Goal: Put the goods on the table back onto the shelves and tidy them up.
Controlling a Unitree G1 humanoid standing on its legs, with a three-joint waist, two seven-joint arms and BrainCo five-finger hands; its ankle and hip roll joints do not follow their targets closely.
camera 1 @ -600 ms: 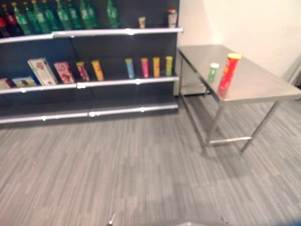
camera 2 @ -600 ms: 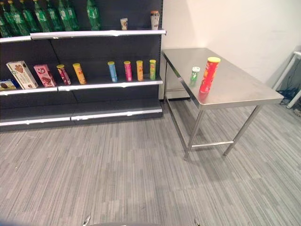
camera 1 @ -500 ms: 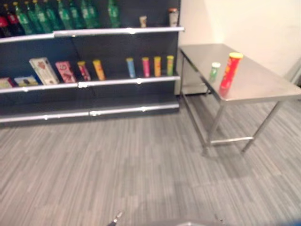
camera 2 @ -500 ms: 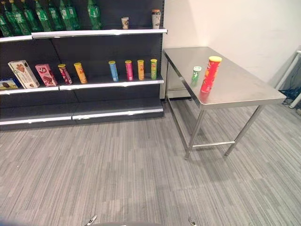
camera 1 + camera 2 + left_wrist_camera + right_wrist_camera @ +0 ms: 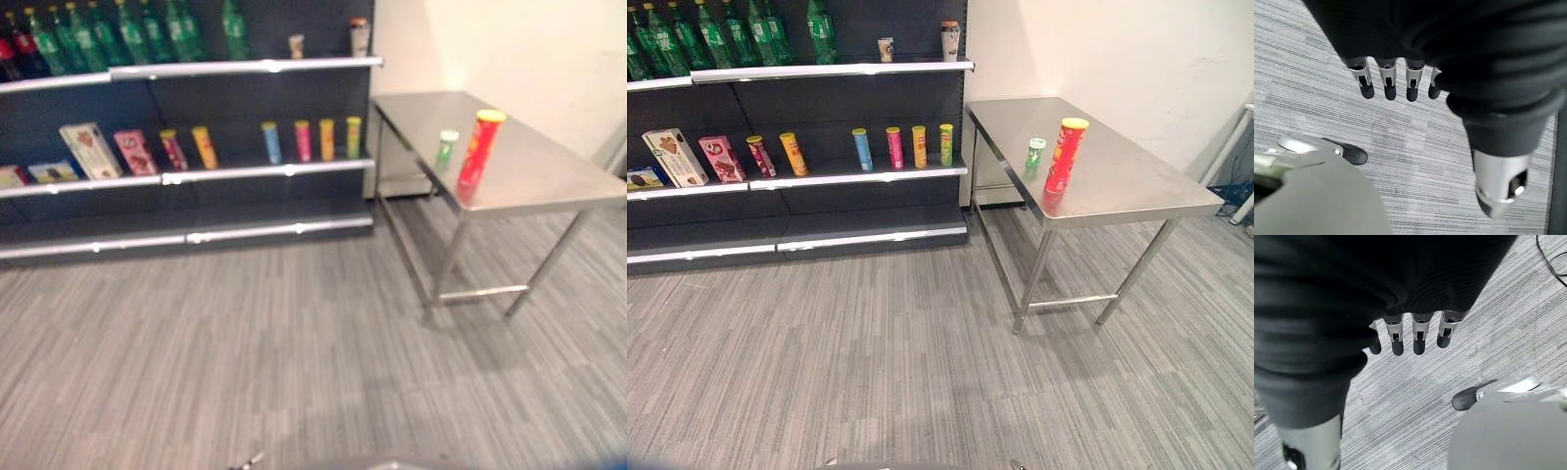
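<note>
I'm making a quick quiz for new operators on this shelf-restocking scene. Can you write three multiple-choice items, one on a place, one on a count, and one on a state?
1. Where does the tall red can stand?
A. on the steel table
B. on the top shelf
C. on the floor

2. How many goods stand on the table?
A. one
B. two
C. four

3. What are the robot's hands doing?
A. the left hand holds a bottle
B. both hang open over the carpet, holding nothing
C. the right hand is shut on a can

Answers:
1 A: the red can stands on the tabletop near its front edge.
2 B: the red can and a small green can beside it.
3 B: the left hand and the right hand show straight fingers with grey carpet beyond them.
</note>
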